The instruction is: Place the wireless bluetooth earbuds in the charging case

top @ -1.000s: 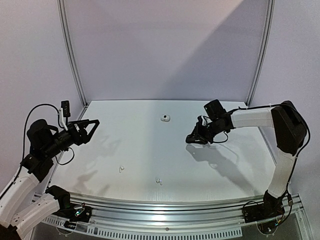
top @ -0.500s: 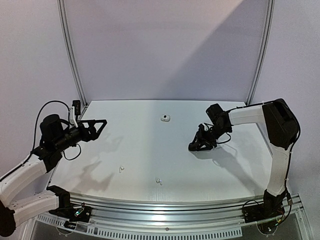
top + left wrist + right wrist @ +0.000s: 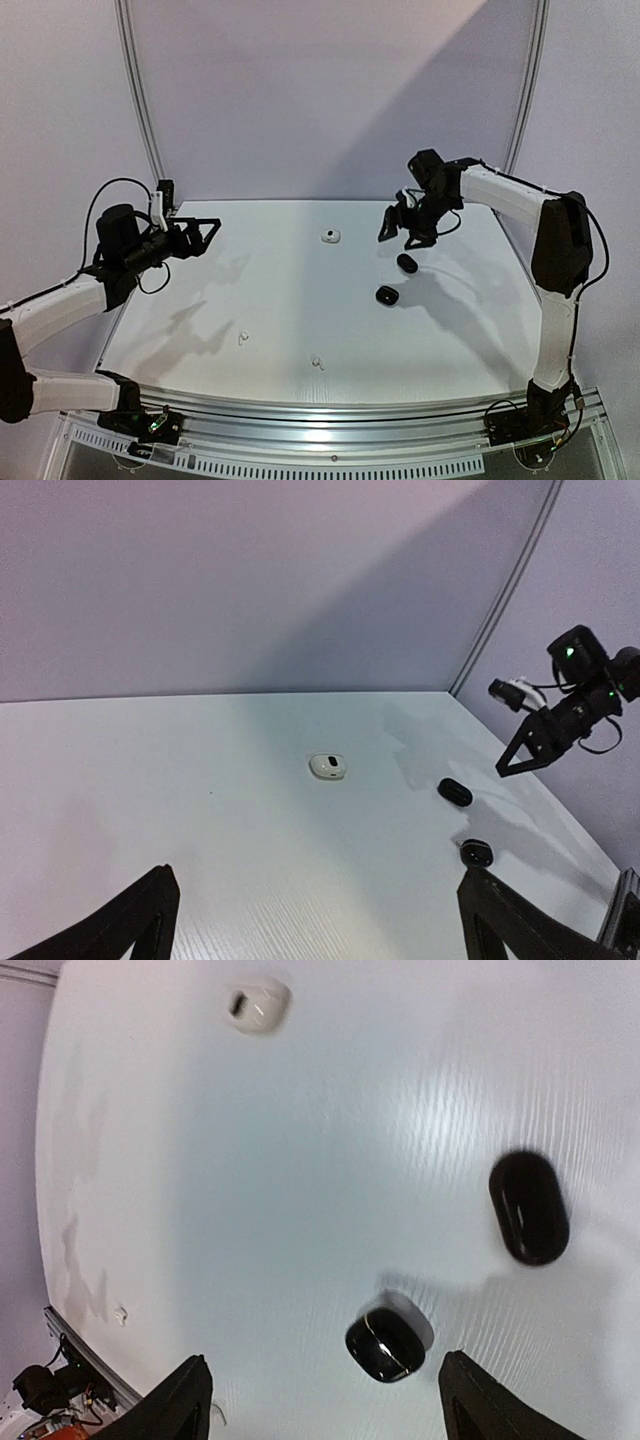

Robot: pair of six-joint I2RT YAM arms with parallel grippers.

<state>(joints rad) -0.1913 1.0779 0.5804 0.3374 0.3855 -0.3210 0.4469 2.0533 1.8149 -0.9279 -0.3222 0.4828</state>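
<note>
Two tiny white earbuds [image 3: 241, 338] [image 3: 317, 362] lie near the table's front edge; one earbud [image 3: 120, 1313] shows small in the right wrist view. Three charging cases lie further back: a white case [image 3: 330, 236] [image 3: 328, 767] [image 3: 258, 1006], an oval black case [image 3: 407, 263] [image 3: 454, 792] [image 3: 528, 1207] and a rounder black case [image 3: 387, 295] [image 3: 476, 853] [image 3: 385, 1343] with a thin gold seam. My right gripper [image 3: 398, 235] [image 3: 330, 1410] hangs open above the two black cases, holding nothing. My left gripper [image 3: 207, 238] [image 3: 320, 930] hovers wide open at the far left, empty.
Metal frame posts [image 3: 140, 100] [image 3: 525, 90] rise at the back corners against the wall. An aluminium rail [image 3: 330, 415] runs along the near edge, with both arm bases on it.
My right gripper has opened, risen and pulled back toward the wall, uncovering the two black cases on the table. My left gripper has swung further back and to the right, staying open.
</note>
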